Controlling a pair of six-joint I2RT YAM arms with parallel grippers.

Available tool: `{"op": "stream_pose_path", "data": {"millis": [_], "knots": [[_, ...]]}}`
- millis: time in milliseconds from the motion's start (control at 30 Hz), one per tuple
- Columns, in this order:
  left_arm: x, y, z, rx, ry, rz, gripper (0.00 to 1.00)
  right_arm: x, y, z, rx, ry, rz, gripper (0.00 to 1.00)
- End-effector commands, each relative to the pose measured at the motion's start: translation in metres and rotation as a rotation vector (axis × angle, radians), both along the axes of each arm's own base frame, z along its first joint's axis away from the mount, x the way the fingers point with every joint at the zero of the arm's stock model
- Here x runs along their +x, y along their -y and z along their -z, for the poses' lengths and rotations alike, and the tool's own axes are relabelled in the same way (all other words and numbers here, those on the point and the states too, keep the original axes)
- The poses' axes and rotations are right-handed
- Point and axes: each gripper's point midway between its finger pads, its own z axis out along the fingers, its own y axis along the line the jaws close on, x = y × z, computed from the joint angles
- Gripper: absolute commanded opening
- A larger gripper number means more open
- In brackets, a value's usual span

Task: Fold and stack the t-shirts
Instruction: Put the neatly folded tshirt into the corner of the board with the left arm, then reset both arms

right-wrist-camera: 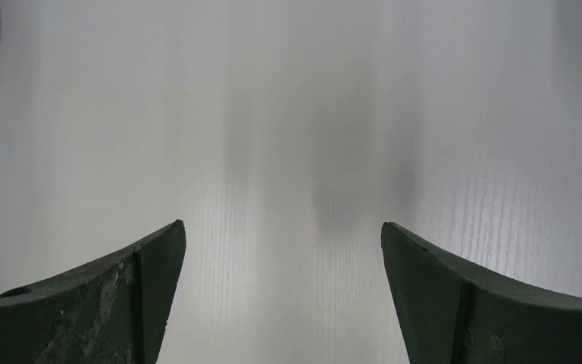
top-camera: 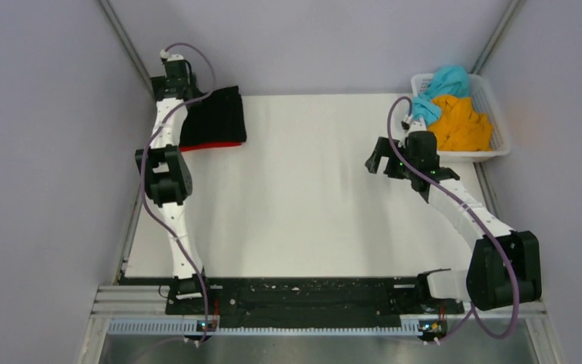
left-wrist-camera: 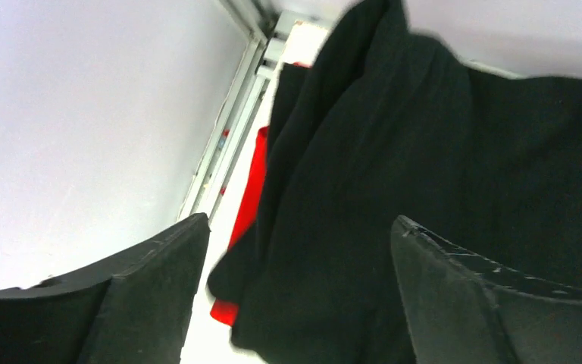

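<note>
A folded black t-shirt (top-camera: 216, 117) is seen at about ten o'clock on the white table (top-camera: 303, 212), close to the far left corner. It is laid on top of a red t-shirt (top-camera: 212, 145), of which only a thin strip is shown along the near edge, at six o'clock of the pile. The left gripper (left-wrist-camera: 299, 220) is held over the pile's far left side; in its wrist view the fingers are spread apart with black cloth lying beyond them, and nothing is seen pinched. The right gripper (right-wrist-camera: 282, 224) is held with jaws wide apart over bare table at about three o'clock, and nothing is gripped. Just beyond it, at two o'clock, a white mesh basket (top-camera: 498, 121) is placed, with a teal t-shirt (top-camera: 445, 82) and an orange t-shirt (top-camera: 462, 125) heaped inside, unfolded.

The step in hand is judged to be the setting of the black shirt onto the stack. A straight lift of the left arm is called for next, so the fold is not dragged open; then a shirt from the basket is to be fetched.
</note>
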Motion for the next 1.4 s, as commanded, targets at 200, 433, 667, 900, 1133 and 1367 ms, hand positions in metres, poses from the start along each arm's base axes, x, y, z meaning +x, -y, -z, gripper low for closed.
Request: {"op": "stream_pose_path", "data": {"millis": [200, 433, 667, 900, 1133, 1367], "knots": [[-0.019, -0.003, -0.073, -0.196, 0.21, -0.067, 0.99, 0.005, 0.015, -0.021, -0.023, 0.046, 0.07, 0.99], [-0.087, 0.075, -0.1, -0.499, 0.282, 0.141, 0.99, -0.013, 0.026, -0.03, -0.012, 0.075, 0.138, 0.99], [-0.198, 0.152, -0.059, -0.525, 0.259, 0.165, 0.99, -0.044, 0.043, -0.017, -0.003, 0.087, 0.234, 0.99], [-0.29, 0.205, 0.006, -0.626, 0.201, 0.223, 0.99, -0.063, 0.058, -0.005, 0.005, 0.133, 0.32, 0.99], [-0.329, 0.172, 0.019, -0.54, 0.234, 0.134, 0.99, -0.068, 0.073, 0.008, -0.012, 0.127, 0.415, 0.99], [-0.335, 0.16, 0.018, -0.489, 0.271, 0.123, 0.99, -0.066, 0.074, 0.007, -0.029, 0.133, 0.411, 0.99]]}}
